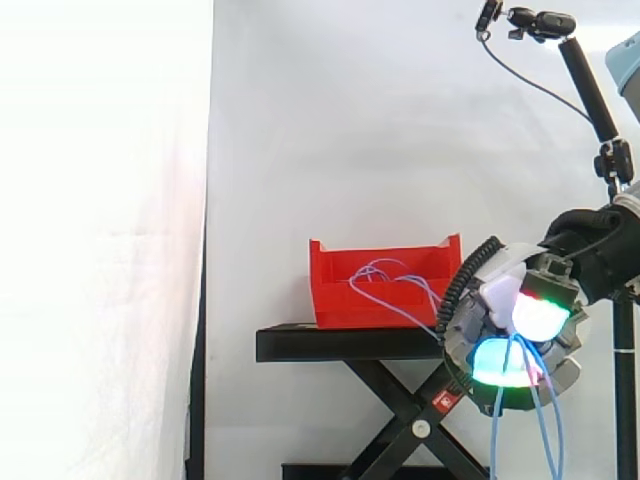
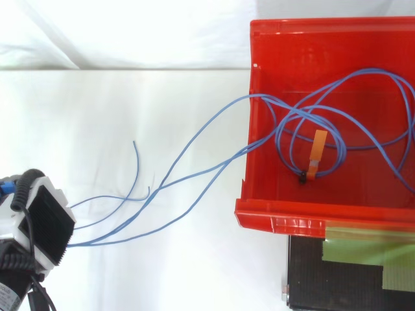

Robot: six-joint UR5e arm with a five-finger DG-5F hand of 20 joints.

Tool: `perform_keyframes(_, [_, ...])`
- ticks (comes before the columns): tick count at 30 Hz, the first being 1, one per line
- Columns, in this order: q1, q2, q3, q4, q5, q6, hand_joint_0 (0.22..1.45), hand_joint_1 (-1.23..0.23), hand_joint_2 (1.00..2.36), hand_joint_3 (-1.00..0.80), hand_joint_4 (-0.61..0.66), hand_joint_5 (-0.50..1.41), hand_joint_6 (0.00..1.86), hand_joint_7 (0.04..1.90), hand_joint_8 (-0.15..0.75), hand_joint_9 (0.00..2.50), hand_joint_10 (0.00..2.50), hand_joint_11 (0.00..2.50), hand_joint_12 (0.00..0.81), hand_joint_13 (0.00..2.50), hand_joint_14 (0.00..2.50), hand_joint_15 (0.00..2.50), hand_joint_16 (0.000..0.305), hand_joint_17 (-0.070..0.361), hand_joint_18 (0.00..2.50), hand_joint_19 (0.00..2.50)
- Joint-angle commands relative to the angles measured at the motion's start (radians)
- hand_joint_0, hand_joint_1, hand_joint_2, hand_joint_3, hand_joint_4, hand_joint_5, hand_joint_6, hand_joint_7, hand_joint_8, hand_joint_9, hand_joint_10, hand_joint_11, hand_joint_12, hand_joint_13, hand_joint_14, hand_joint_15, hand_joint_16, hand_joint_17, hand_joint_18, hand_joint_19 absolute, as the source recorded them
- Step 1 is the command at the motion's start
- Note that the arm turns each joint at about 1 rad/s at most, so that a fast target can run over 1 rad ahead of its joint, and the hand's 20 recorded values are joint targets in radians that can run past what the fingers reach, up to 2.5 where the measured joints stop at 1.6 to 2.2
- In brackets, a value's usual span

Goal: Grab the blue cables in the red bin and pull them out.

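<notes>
White curtain (image 1: pixel 350 120) closes off the back of the scene. Nearest in the side view, the hand (image 1: pixel 525 320) hangs at the right, off the stand's edge, its fingers closed round the blue cables (image 2: pixel 189 145). The cyan and white fingertips (image 1: pixel 495 360) press on the strands, whose loose ends dangle below. From the hand the cables stretch across open space and over the wall of the red bin (image 2: pixel 279 217). Their remaining loops lie coiled inside it around an orange tag (image 2: pixel 318 150). The bin sits on the black stand (image 1: pixel 340 343), which carries a patch of green tape (image 2: pixel 363 249).
</notes>
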Motion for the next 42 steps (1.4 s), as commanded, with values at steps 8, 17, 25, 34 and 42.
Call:
perform_keyframes(8, [0.000, 0.001, 0.000, 0.000, 0.000, 0.003, 0.62, -0.97, 1.00, -1.00, 0.25, 0.89, 0.67, 0.53, 0.275, 1.15, 0.03, 1.11, 0.362, 1.29, 1.30, 1.08, 0.057, 0.127, 1.25, 1.57])
perform_keyframes(17, [0.000, 0.001, 0.002, 0.000, -0.001, 0.000, 0.64, -1.00, 1.00, -1.00, 0.24, 0.95, 0.60, 0.58, 0.262, 1.17, 0.03, 1.11, 0.359, 1.29, 1.25, 1.11, 0.053, 0.119, 1.23, 1.57])
perform_keyframes(25, [0.000, 0.001, 0.009, 0.000, -0.001, 0.000, 0.66, -1.03, 1.00, -1.00, 0.23, 0.92, 0.63, 0.58, 0.258, 1.17, 0.03, 1.12, 0.353, 1.29, 1.23, 1.13, 0.051, 0.114, 1.22, 1.57])
perform_keyframes(34, [0.003, 0.001, 0.021, -0.002, -0.001, 0.006, 0.67, -1.05, 1.00, -1.00, 0.24, 0.88, 0.71, 0.54, 0.260, 1.16, 0.03, 1.12, 0.354, 1.28, 1.24, 1.14, 0.051, 0.114, 1.21, 1.58])
perform_keyframes(42, [0.005, 0.001, 0.048, -0.003, 0.000, 0.009, 0.70, -1.09, 1.00, -1.00, 0.23, 0.84, 0.80, 0.50, 0.252, 1.14, 0.03, 1.15, 0.338, 1.27, 1.24, 1.15, 0.049, 0.110, 1.19, 1.59])
